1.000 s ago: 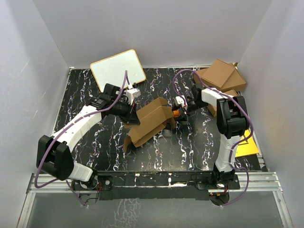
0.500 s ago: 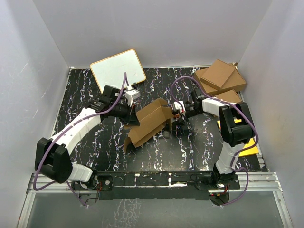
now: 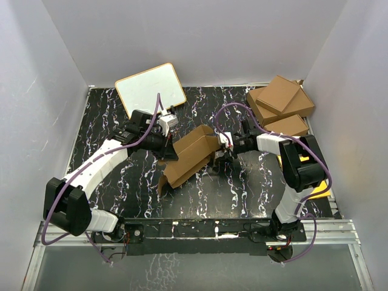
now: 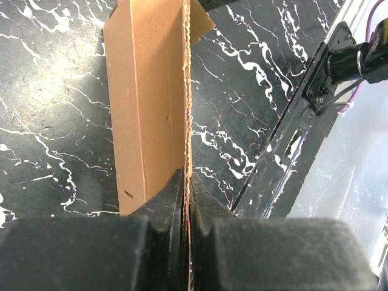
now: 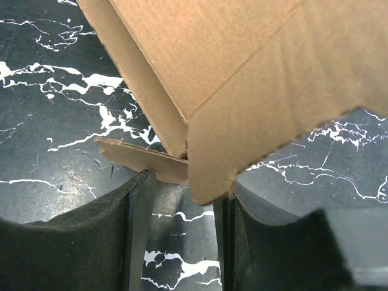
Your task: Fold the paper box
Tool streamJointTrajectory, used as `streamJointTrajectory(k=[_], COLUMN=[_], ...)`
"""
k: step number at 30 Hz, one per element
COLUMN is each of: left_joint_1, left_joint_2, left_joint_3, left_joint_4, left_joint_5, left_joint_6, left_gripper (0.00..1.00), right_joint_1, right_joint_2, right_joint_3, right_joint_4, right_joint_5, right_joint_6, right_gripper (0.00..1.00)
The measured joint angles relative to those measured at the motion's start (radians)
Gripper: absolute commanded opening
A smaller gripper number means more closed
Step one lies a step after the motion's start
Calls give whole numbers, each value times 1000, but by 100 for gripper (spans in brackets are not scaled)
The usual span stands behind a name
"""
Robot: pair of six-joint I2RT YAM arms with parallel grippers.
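**Operator:** Where is the paper box?

**Helper:** Your paper box (image 3: 189, 154) sits in the middle of the black table (image 3: 121, 121). It is only half put up, and it lies slantwise between your two claws.

**Operator:** What are the claws doing?

**Helper:** Your left gripper (image 4: 187, 180) is closed tight on the thin top edge of one box wall. Your right gripper (image 5: 183, 194) has its jaws apart, one on each side of a flap (image 5: 273, 115) corner at the other end. I think it is not pinching the flap yet.

**Operator:** What could go wrong?

**Helper:** If you close the right claw here, you may also catch the small tab (image 5: 136, 159) that pokes out by one finger. Then both bits could bend together, and the fold would go the wrong way. If you push hard toward the left, the box may squash flat, because your left claw holds just one thin edge. If you pull, that edge could slip out or tear.

**Operator:** How do the arms stand?

**Helper:** Your left arm reaches forward from its base and bends to the right, so its claw is at the box's left end. Your right arm stands up from its base, folds at the elbow and reaches left, low over the table.
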Motion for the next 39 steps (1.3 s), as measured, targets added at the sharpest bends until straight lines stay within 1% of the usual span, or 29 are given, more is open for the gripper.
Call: streamJointTrajectory(k=[3, 8, 12, 17, 27, 39], left_joint_1=[0, 0, 0, 0, 0, 11], left_joint_2=[0, -2, -4, -4, -4, -4], left_joint_3=[-4, -14, -16, -21, -27, -27], left_joint_4=[5, 10, 15, 22, 34, 41], left_joint_5=[-2, -4, -9, -13, -21, -27], left_joint_6=[-5, -11, -11, -14, -18, -37], left_gripper=[0, 0, 0, 0, 0, 0], right_joint_1=[6, 12, 15, 23, 64, 100], right_joint_2=[-13, -51, -57, -57, -57, -57], right_joint_3=[-16, -64, -92, -120, -122, -122], right_joint_4=[35, 149, 253, 337, 413, 456], right_joint_5=[1, 11, 29, 42, 71, 125], right_joint_6=[32, 129, 222, 283, 379, 415], right_gripper=[44, 50, 50, 50, 42, 41])
